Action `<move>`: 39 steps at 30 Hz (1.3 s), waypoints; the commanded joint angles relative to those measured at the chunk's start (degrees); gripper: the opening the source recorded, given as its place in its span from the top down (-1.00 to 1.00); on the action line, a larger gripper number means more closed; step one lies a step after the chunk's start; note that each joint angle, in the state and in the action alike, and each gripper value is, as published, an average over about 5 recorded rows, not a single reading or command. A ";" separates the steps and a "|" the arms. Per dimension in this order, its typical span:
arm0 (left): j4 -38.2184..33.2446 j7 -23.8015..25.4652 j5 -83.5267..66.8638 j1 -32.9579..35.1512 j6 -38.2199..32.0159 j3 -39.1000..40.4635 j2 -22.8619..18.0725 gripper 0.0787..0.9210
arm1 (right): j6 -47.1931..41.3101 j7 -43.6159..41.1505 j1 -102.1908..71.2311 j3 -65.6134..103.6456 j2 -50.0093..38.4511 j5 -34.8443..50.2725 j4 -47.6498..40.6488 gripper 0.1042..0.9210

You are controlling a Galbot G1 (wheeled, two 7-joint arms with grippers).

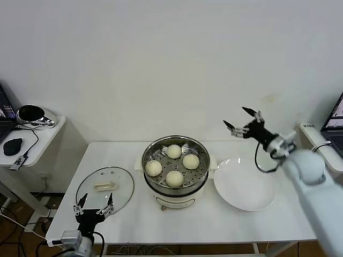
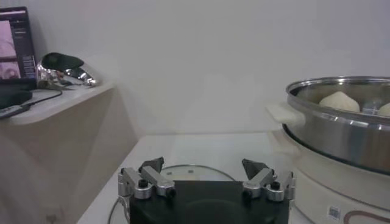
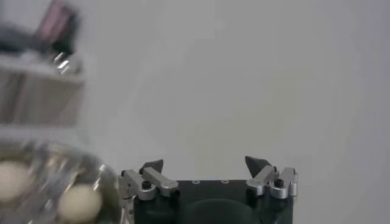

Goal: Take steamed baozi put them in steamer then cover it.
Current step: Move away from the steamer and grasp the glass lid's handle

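On the white worktop (image 1: 134, 225) stands the steamer (image 1: 175, 184), a shiny steel pot on a white base, with four buns (image 1: 174, 165) resting on its perforated tray. An empty white plate (image 1: 245, 187) lies just beside the steamer on the robot's right. The glass lid (image 1: 105, 186), with its cream handle facing up, lies flat on the worktop to the left of the steamer, apart from it. The left hand (image 1: 95, 205) hovers at the near edge of the lid with its fingers spread and grips nothing. The right hand (image 1: 242, 119) hangs raised above the far edge of the plate, fingers spread and empty. Judged from this layout, only covering remains. Risks: the smooth glass may slip if the fingers close on the rim instead of the handle; a tilted lid may strike the pot wall or press the buns; an off-centre placement would leave the lid unseated.
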 commanded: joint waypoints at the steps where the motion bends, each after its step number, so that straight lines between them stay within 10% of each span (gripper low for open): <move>1: 4.24 0.47 5.22 -5.30 -1.55 -0.58 1.30 -0.77 | 8.19 9.74 -27.16 17.54 19.78 3.36 5.82 -0.76; 9: 8.74 -1.62 30.57 -8.08 -10.17 -0.48 3.34 -0.77 | 9.30 9.39 -34.21 19.16 26.48 1.22 9.98 -0.76; 18: 17.04 -17.10 75.99 -7.73 -20.57 4.32 11.23 -0.77 | 8.68 9.50 -33.87 18.76 25.68 -0.94 10.39 -0.76; 39: 31.37 -12.18 78.55 -13.58 -16.20 4.47 13.88 -0.77 | 9.98 8.78 -35.20 17.99 26.33 -3.28 10.08 -0.76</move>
